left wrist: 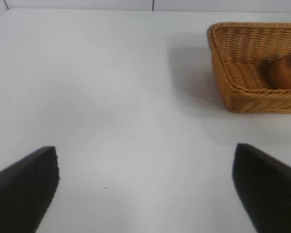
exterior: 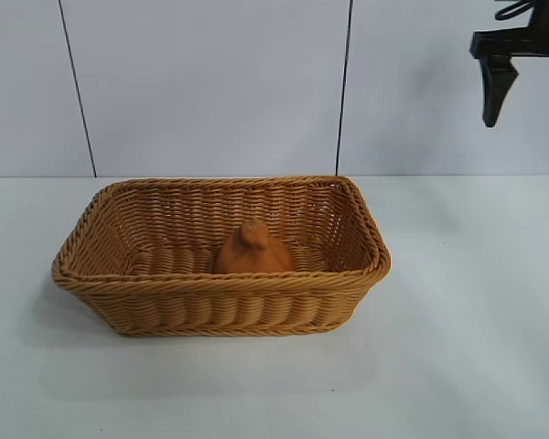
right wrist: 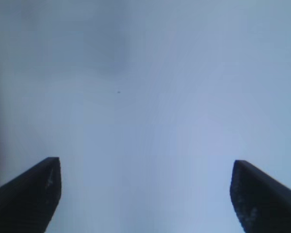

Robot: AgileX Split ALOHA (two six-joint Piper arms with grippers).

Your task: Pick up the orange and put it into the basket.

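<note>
Right end effector (exterior: 501, 87), released and empty, hangs at upper right of the exterior frame. The orange (exterior: 252, 249) sits inside the basket (exterior: 210, 306): placement done; next, park.

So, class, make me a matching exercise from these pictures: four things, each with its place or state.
1 orange
2 basket
3 right hand
4 left hand

A woven, standing on the white table
B open, raised at the exterior view's upper right
C inside the basket
D open, raised over bare table beside the basket

Pairs: 1-C, 2-A, 3-B, 4-D
</note>
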